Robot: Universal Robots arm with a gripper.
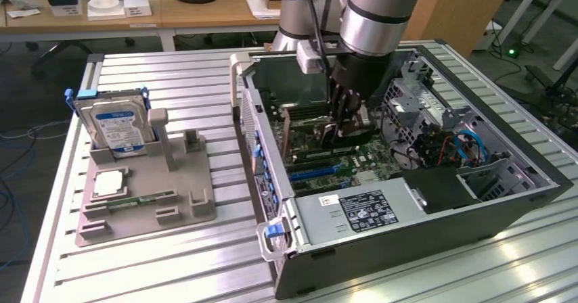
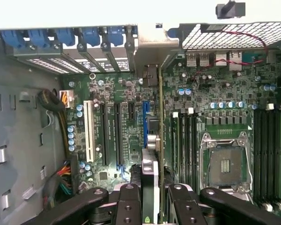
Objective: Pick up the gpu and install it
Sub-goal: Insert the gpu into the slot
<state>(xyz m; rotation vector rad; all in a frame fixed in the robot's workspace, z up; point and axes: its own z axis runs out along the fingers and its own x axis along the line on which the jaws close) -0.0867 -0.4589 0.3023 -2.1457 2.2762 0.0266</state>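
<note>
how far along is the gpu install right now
Done: the gpu is off the grey holder and inside the open computer case. In hand: the gripper holds it edge-on over the motherboard's slots. Left: it does not look seated yet.

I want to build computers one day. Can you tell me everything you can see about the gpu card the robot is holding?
The gpu is a thin flat card seen edge-on, standing upright between the gripper jaws, which are shut on its sides. One face is green circuit board; the other carries a dark cooler. A silver metal bracket sits at its far end, near the blue clips at the case's slot openings. It hangs inside the open computer case, lined up over a blue slot on the motherboard. Whether it is fully seated cannot be told.
</note>
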